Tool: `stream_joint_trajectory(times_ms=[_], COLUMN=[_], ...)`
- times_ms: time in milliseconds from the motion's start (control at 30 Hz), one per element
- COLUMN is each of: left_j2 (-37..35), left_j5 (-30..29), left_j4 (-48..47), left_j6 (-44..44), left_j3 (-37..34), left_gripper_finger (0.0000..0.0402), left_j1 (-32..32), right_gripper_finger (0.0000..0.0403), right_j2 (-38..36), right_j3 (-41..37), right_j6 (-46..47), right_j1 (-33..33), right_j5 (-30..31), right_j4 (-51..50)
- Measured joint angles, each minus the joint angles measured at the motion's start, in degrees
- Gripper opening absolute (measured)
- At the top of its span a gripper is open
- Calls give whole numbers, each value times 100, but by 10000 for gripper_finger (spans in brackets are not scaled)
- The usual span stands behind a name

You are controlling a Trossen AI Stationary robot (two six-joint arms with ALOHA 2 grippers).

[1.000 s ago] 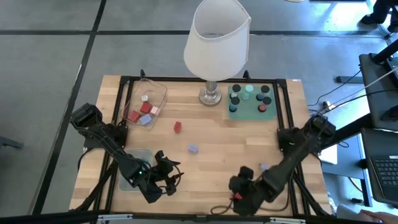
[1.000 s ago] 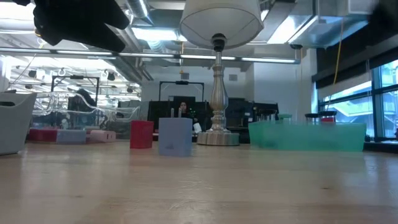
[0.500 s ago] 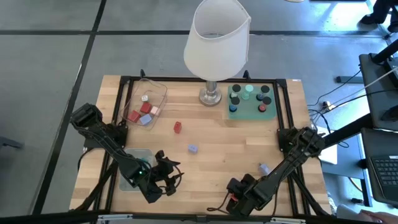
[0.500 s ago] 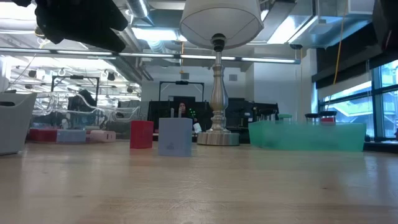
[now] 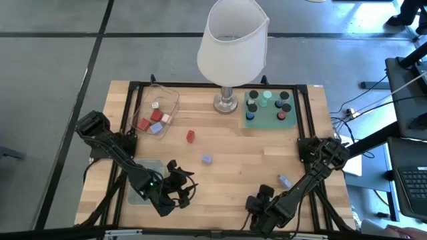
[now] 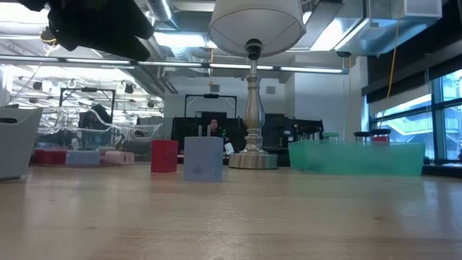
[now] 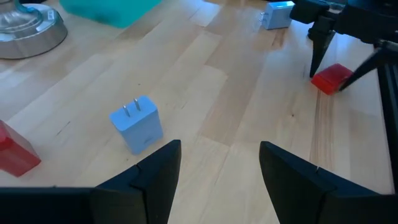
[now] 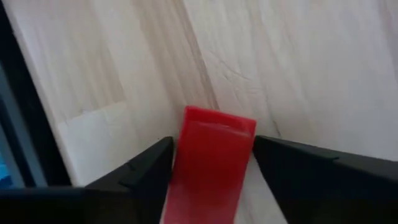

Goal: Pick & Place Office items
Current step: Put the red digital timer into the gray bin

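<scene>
My right gripper (image 5: 257, 205) is open at the table's near edge, pointing down over a red block (image 8: 214, 162). One finger stands on each side of the block, which lies on the wood (image 7: 331, 78). My left gripper (image 5: 181, 190) waits open above the near-left part of the table. Loose on the table lie a lavender block (image 5: 207, 159), a second red block (image 5: 190, 136) and another lavender block (image 5: 283, 180). Several more blocks lie in the clear tray (image 5: 172, 100). Round black and mint caps sit on the green mat (image 5: 267, 119). My right gripper comes at the red block from above, and its fingers (image 8: 146, 171) stand close against the block's two long sides (image 8: 186, 155). I cannot tell whether they touch it. The block rests flat on the table.
The white-shaded lamp (image 5: 232, 40) stands at the far middle, with its metal base (image 5: 226, 102) between tray and mat. A grey-blue bin (image 5: 138, 193) sits under my left arm. Black frame rails (image 5: 303, 120) run along the table's edges. Bare wood lies in the middle.
My right gripper has moved toward the table's near edge and come down over the red block. My left arm and the other pieces have kept still.
</scene>
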Motion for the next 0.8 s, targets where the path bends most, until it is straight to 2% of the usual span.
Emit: stream_joint_trajectory(times_ms=[200,367,500,633,700,800], left_j2=[0,0,0,0,0,0], left_j5=[4,4,-4,-239,-456,-700], left_j4=[-1,-1,1,1,1,1], left_j6=[38,109,152,151,153,153], left_j3=[0,0,0,0,0,0], left_gripper_finger=[214,214,214,214,214,214], left_j1=[0,0,0,0,0,0], right_gripper_finger=[155,155,155,156,160,162], right_j2=[-7,-7,-52,-92,-106,-23], right_j3=[-17,-17,-32,118,178,178], right_j6=[-100,-131,-578,-1232,-1729,-2602], right_j1=[0,-35,-167,-480,-674,-980], right_j5=[-4,-19,-66,416,709,814], right_j4=[-66,-55,76,411,904,1924])
